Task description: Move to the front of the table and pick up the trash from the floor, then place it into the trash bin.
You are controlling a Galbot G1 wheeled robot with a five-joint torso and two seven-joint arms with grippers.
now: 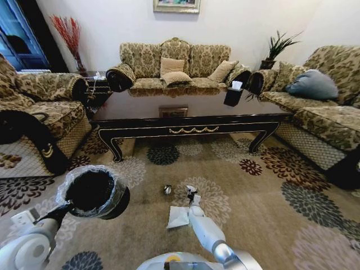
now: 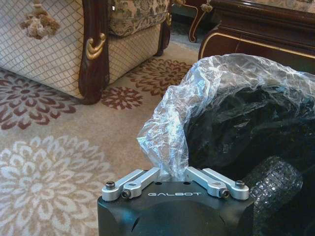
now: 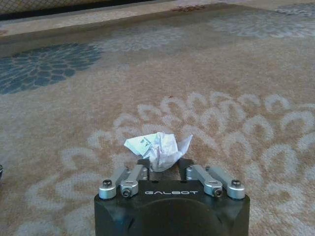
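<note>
Right gripper (image 3: 160, 164) low over the carpet (image 3: 236, 88), fingers still partly open and closing on a crumpled white paper scrap (image 3: 158, 149), the scrap not yet pinched, lying at and just ahead of the fingertips. Scrap small, wrinkled, white with a faint greenish mark on one fold, sitting on a pale flower medallion of the beige carpet. From the head view, same right gripper (image 1: 192, 195) reaching forward and down in front of the coffee table (image 1: 185, 112), with a flat white napkin (image 1: 179, 216) lying on the carpet (image 1: 264, 191) just beside the arm on its left side, and a small shiny silvery ball (image 1: 167, 189) near the fingertips, a little to the left, apart from them. Left gripper (image 2: 172, 172) clamped on the bunched plastic liner (image 2: 167, 137) of the trash bin (image 2: 246, 132), holding the bin up off the carpet (image 2: 54, 162) beside the sofa base. From the head view, trash bin (image 1: 93, 192) held out at the lower left, tilted with its open mouth facing up toward the camera, black inside, thin whitish bag folded over the rim. Bin well apart from the scrap and the right gripper, with bare patterned carpet between. Table long, dark, glossy, with a gold scroll ornament on the front rail, standing beyond the litter.
</note>
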